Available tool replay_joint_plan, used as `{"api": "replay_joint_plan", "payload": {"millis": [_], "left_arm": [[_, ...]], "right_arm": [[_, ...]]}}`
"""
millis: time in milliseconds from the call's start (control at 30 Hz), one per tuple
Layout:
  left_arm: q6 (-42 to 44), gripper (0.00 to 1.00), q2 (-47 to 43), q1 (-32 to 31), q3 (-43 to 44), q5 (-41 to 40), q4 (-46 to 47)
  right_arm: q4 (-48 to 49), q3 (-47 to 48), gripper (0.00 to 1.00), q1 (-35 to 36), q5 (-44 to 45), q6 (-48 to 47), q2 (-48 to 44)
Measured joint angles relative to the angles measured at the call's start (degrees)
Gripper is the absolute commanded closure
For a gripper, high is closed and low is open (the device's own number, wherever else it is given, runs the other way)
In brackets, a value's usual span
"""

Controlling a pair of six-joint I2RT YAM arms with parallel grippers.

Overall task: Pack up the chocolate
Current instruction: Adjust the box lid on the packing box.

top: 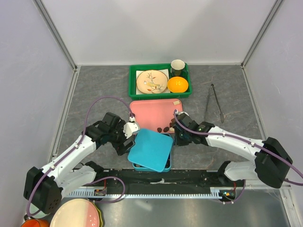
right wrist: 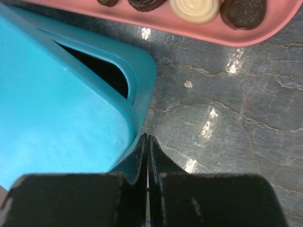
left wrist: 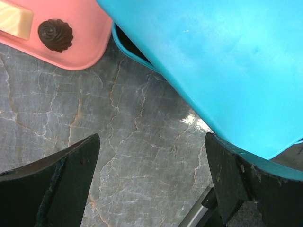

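Chocolate (left wrist: 55, 34) on pink tray (left wrist: 83, 53), beyond left hand (left wrist: 151, 144) apart, right hand (right wrist: 147, 144) together

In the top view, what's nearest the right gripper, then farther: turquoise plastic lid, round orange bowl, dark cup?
1. Turquoise plastic lid, beside the right gripper.
2. Round orange bowl, in the green crate.
3. Dark cup, crate's back corner.

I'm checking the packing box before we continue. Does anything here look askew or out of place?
Yes. The flat blue plastic lid sits crooked on the blue plastic box, twisted so a dark gap shows at the corner nearest the pink plastic tray. The small chocolate pieces lie on that tray.
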Motion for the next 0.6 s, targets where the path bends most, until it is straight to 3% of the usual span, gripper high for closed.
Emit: {"api": "replay_joint_plan", "payload": {"millis": [600], "left_arm": [[0.0, 0.01, 0.0, -1.9, 0.7, 0.1, -2.4]], "right_arm": [[0.0, 4.9, 1.0, -1.5, -0.2, -1.9, 3.4]]}}
